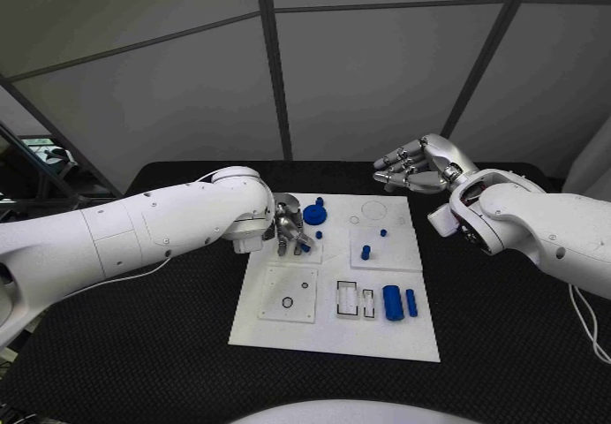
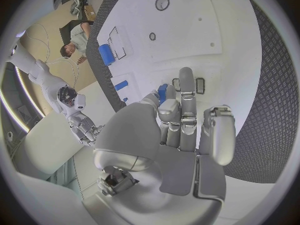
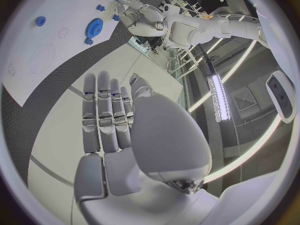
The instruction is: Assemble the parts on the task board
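Board, white, mid-table: gear and small pegs at its far half; two cylinders lie loose by the empty near slots, so most assembly remains, I judge. My left hand hovers beside the gear, fingers closed, holding a small blue peg. My right hand idles beyond the board, fingers loosely extended, empty, obstructing nothing.

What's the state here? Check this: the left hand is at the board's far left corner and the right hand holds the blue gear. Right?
Wrong on the gear. The right hand holds nothing; it hangs beyond the board's far edge. The gear lies on the board beside the left hand, as the head view shows. The rest stands.
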### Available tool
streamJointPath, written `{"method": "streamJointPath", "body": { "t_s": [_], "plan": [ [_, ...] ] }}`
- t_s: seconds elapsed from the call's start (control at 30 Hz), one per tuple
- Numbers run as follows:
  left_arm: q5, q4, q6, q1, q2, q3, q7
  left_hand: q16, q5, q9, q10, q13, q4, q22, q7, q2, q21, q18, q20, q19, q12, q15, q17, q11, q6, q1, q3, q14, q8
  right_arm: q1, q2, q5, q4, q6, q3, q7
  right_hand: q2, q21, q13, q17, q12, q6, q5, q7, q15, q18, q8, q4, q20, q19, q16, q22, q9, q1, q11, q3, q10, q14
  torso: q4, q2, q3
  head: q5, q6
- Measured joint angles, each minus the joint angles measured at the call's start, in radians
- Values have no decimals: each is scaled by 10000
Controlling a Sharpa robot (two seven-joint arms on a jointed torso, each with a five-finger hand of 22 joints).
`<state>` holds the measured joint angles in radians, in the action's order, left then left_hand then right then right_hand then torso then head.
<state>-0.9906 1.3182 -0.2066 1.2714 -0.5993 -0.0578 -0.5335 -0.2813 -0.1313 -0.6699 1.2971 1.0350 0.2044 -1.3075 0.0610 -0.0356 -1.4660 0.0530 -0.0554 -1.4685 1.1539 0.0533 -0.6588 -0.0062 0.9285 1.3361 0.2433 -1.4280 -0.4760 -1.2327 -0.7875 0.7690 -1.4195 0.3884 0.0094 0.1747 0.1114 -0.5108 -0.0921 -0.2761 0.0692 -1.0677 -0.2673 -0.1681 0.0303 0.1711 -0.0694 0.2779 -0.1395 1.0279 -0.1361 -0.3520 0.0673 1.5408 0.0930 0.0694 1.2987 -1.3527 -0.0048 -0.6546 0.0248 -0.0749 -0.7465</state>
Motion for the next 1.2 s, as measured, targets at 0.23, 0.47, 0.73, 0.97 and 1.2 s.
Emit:
{"method": "streamJointPath", "body": {
  "t_s": [0.23,0.47,0.73,0.97,1.2],
  "plan": [
    [176,151,73,-20,-179,-14,0,120,-230,-378,-15,-189,-284,0,56,1098,0,1,0,0,-136,-52,-133,17,25,-1267,2676,-51,-53,0,6,2,13,-49,-1,-26,0,0,-1,4,0,0,0,0,35,0,0,0,0,0,0,-1,0,0,0,0,0,-35,10,2,1,-23,-5],
    [415,512,486,-24,-504,-19,1,142,-271,-555,65,-128,-462,0,56,1203,39,0,0,0,-136,-16,-175,12,26,-1582,3132,-87,-123,0,7,5,25,-82,-1,-42,0,43,10,8,0,36,0,-36,35,0,0,0,0,0,40,14,0,0,35,0,-35,-35,20,12,6,-90,-13],
    [597,1193,1377,-48,-990,-38,25,180,-272,-642,134,-69,-583,0,58,1252,39,0,-1,1,-86,-17,-197,9,27,-1706,3338,-87,-169,0,-22,6,31,-97,-1,-53,42,45,9,8,0,36,0,-36,35,0,0,0,0,0,39,14,1,-41,36,0,-36,-35,20,12,18,-176,-13],
    [601,1545,2080,-224,-1262,-199,35,179,-377,-701,171,-37,-608,0,60,1303,39,0,-1,1,-86,-17,-216,-22,29,-1758,3447,-88,-217,1,-58,6,40,-99,-1,-56,2,45,9,7,0,36,0,-36,35,0,0,0,0,0,39,22,0,-80,35,-1,-36,-35,88,27,56,-164,-72],
    [364,1641,2521,-370,-1345,-252,34,219,-850,-819,177,-90,-706,1,48,1434,-3,0,-1,1,-86,16,-242,-21,64,-2021,3624,-122,-323,1,-65,6,45,-100,-1,-54,13,116,27,21,0,36,0,-36,36,0,0,26,-36,36,107,52,1,-201,36,-27,-35,-35,151,44,96,-148,-95]
  ]
}}
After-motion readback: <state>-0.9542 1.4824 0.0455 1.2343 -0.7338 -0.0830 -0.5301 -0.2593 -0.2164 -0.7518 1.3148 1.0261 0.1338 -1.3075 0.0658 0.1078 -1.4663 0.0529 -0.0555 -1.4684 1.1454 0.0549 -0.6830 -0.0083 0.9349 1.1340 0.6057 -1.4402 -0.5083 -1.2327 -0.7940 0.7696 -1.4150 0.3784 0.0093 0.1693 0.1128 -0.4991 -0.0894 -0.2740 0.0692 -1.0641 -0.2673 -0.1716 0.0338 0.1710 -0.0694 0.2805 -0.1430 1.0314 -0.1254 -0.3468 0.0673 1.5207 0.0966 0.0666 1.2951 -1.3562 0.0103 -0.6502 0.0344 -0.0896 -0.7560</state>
